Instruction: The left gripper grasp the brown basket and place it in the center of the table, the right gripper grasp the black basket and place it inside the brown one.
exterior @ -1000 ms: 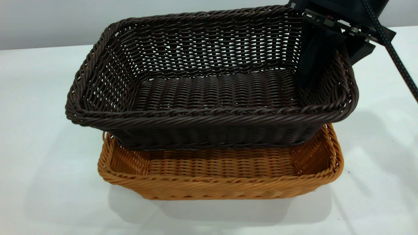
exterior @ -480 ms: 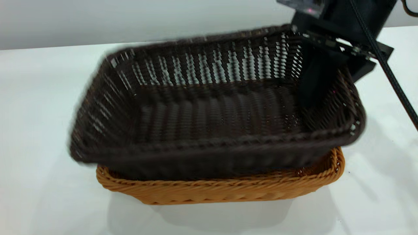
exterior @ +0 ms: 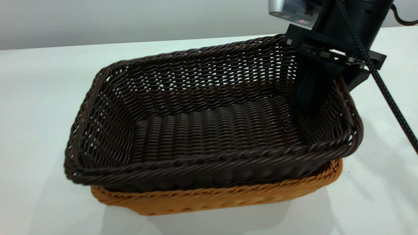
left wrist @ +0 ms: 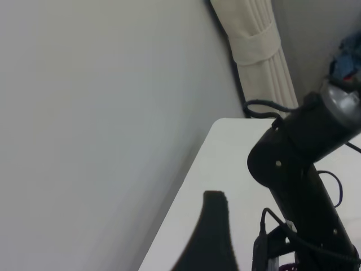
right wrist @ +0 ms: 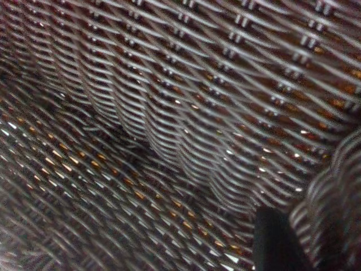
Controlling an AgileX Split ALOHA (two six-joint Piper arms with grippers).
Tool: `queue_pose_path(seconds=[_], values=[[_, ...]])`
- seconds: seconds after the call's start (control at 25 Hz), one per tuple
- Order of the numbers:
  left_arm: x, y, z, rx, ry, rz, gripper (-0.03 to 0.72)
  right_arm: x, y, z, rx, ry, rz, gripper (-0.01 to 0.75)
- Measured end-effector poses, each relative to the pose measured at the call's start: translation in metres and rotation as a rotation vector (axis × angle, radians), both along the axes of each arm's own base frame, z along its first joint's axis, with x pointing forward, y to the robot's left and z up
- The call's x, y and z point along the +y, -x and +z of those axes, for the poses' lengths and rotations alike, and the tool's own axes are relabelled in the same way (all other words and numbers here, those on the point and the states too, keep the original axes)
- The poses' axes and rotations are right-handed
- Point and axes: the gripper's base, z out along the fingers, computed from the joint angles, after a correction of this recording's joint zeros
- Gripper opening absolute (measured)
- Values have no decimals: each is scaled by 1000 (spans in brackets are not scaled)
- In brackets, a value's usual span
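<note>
The black basket (exterior: 209, 130) sits nested inside the brown basket (exterior: 215, 199) in the middle of the table (exterior: 39, 81). Only the brown basket's near wall and right corner show below the black rim. My right gripper (exterior: 329, 98) straddles the black basket's right short wall, one finger inside the basket and one outside, shut on that wall. The right wrist view is filled by the black basket's weave (right wrist: 169, 113), with one dark finger (right wrist: 276, 243) against the wall. My left gripper (left wrist: 211, 243) is parked off to the side, out of the exterior view.
The left wrist view shows a grey wall, a cream curtain (left wrist: 259, 51) and my right arm (left wrist: 304, 186) over the far end of the table (left wrist: 225, 158). A black cable (exterior: 392, 104) hangs from the right arm beside the baskets.
The black basket has come down from above the brown basket into it, and the right gripper has lowered with it. The brown basket has shifted a little toward the front, its left end more.
</note>
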Motion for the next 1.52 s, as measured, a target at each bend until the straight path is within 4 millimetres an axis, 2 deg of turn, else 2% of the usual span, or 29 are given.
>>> queue_pose_path(seconds=[0.12,0.2,0.44,0.56,0.76,1.08,1.2,1.28,1.36,1.44,1.52], values=[[0,0,0,0,0,0,585,2,1,-1,-28,-1,73,271],[0,0,0,1,-1,0,585,3,1,0,-44,-22,94,330],[0,0,-1,3,-4,0,585,8,-1,-1,-80,-14,89,570],[0,0,-1,4,-4,0,585,6,-8,1,-128,8,91,631],[0,0,-1,8,-6,0,585,5,-19,17,-176,37,127,651],[1,1,-3,33,-18,4,585,13,-45,64,-310,9,87,652],[2,0,-4,25,-46,11,582,17,-49,78,-349,-37,79,622],[5,-1,-7,24,-94,22,567,18,-49,79,-352,-46,75,556],[7,-1,-10,36,-124,33,530,19,-49,80,-348,-53,66,460],[8,0,-12,55,-146,32,471,20,-49,80,-344,-64,59,322],[9,1,-13,69,-157,33,375,21,-48,83,-343,-83,51,177]])
